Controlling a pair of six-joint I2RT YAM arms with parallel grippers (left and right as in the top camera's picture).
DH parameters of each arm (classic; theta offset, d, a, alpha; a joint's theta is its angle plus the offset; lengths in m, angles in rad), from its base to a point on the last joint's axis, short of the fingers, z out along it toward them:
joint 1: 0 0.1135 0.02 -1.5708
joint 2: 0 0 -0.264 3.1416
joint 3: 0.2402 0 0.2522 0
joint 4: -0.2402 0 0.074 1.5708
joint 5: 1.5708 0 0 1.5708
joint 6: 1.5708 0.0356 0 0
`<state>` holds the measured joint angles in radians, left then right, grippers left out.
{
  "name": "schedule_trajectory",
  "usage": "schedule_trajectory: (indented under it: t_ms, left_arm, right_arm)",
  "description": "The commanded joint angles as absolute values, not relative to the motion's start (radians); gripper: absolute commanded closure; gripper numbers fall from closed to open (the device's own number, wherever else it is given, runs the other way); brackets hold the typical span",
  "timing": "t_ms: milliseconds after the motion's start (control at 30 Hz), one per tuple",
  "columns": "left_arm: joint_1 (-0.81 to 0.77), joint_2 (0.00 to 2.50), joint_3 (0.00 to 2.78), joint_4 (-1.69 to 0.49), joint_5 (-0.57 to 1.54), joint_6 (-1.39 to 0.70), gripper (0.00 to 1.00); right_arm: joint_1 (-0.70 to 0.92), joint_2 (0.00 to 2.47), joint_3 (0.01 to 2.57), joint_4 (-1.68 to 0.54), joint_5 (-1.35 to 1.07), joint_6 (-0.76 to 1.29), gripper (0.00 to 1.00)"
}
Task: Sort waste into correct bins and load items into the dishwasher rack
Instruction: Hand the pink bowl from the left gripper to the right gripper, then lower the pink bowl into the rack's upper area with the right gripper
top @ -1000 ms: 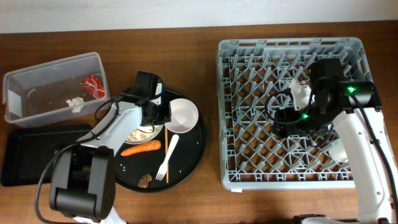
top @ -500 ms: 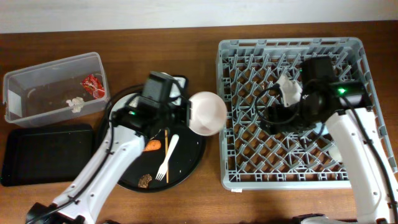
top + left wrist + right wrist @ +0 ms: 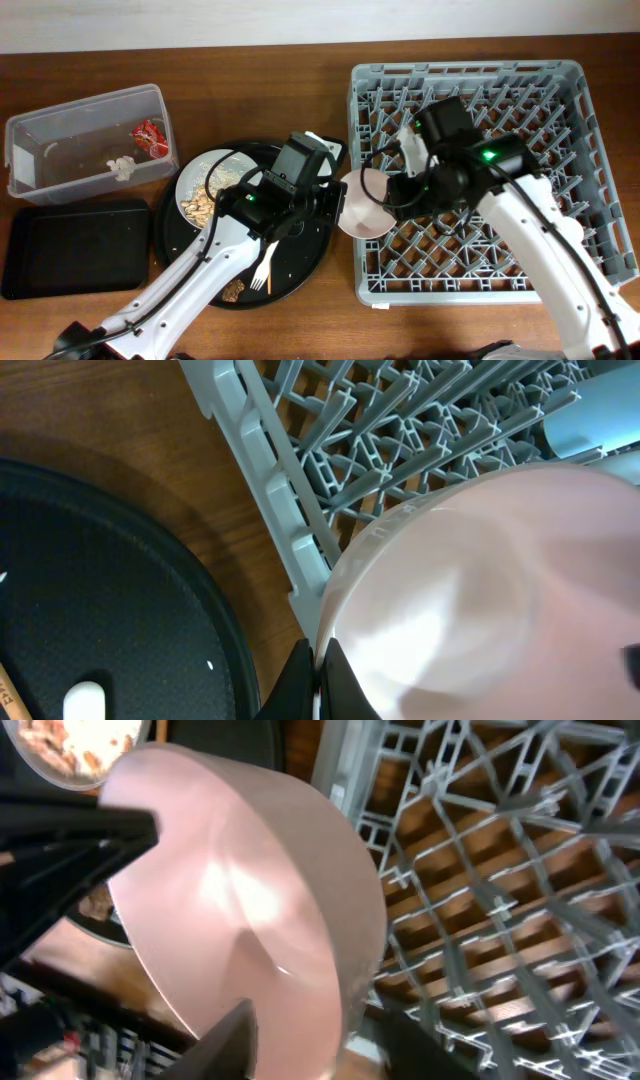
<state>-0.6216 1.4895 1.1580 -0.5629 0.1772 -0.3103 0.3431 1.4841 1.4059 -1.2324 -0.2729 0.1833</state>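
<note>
pinkish-white bowl (image 3: 365, 203) is dead centre of the overhead frame, off the desk (image 3: 250, 70), tipped up on edge right over the left wall of the dishwasher rack (image 3: 560, 75). both arms meet on it!

left claw (image 3: 335, 200) comes in from the left, over the round black tray (image 3: 310, 260). in the left wrist view that claw (image 3: 315, 670) is pressed together on the rim of the bowl (image 3: 470, 590) at bottom centre, and the rack wall (image 3: 300, 470) runs diagonally just behind.

right claw (image 3: 395, 190) sits on the far side, over the pegs. from the right wrist camera its claw (image 3: 315, 1040) looks spread, a finger either side of the bowl's (image 3: 230, 920) edge at the bottom of the frame, with no squeeze on it that i can see.

so here's the relation that matters: the bowl lies between the two claws, its rim running roughly top to bottom in the overhead frame. the peg floor lies to its right, on the right arm's side. looks like a handover, and the right arm is the one placed to carry it in. its fingers need to close on that thin rim before the left lets go, or the bowl tips onto the rack wall.
</note>
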Motion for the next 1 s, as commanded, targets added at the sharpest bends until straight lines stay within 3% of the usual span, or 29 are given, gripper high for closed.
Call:
schedule_trajectory:
  t_ms: [0, 33, 100, 267, 433, 500, 567, 600, 700, 967]
  left_arm:
    - [-0.625, 1.492, 1.167, -0.558, 0.168, -0.324, 1.0]
    - [-0.625, 1.492, 1.167, -0.557, 0.168, -0.324, 0.99]
    - [-0.625, 1.491, 1.167, -0.559, 0.168, -0.323, 0.87]
    - [-0.599, 1.454, 1.167, -0.575, 0.167, -0.312, 0.77]
    - [-0.492, 1.366, 1.167, -0.687, 0.123, -0.305, 0.75]
    - [-0.449, 1.346, 1.167, -0.721, 0.123, -0.305, 0.75]
    - [-0.421, 1.338, 1.167, -0.74, 0.123, -0.305, 0.75]
    - [-0.411, 1.336, 1.167, -0.747, 0.122, -0.305, 0.75]
    - [-0.369, 1.336, 1.167, -0.781, 0.122, -0.305, 0.75]
    - [-0.295, 1.336, 1.167, -0.832, 0.122, -0.305, 0.75]
  right_arm:
    - [0.353, 1.506, 1.403, -1.234, -0.231, 0.221, 0.77]
    - [0.353, 1.506, 1.403, -1.234, -0.209, 0.231, 0.81]
    - [0.353, 1.506, 1.403, -1.234, -0.147, 0.245, 0.84]
    - [0.351, 1.506, 1.404, -1.233, 0.021, 0.245, 0.92]
    - [0.314, 1.506, 1.416, -1.225, 0.19, 0.245, 0.96]
    - [0.302, 1.506, 1.416, -1.225, 0.155, 0.244, 0.9]
    - [0.301, 1.506, 1.416, -1.216, 0.098, 0.244, 0.66]
    - [0.301, 1.506, 1.416, -1.207, 0.049, 0.244, 0.61]
    - [0.301, 1.51, 1.415, -1.196, -0.096, 0.241, 0.59]
    - [0.302, 1.621, 1.399, -1.194, -0.174, 0.245, 0.59]
